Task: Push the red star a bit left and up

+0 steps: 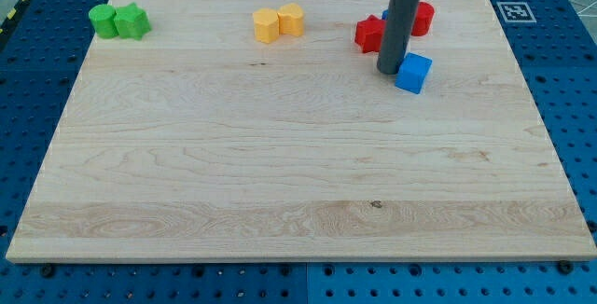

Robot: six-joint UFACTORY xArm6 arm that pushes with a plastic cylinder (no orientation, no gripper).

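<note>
Right now my tip (389, 69) is resting on the wooden board (280, 173), bare and holding nothing. Taking the red star (370, 34) as landmark: it is lying near the board's top edge, and my tip is sitting just below and to the view's right of it, close beside it. 1 blue cube (413, 72) is sitting just right of my tip, lower right of the star. 1 other red block (423, 18) is peeking out right of the star, behind the rod. 2 yellow blocks (278, 23) are lying left of the star, and 2 green blocks (119, 21) are lying far left.
</note>
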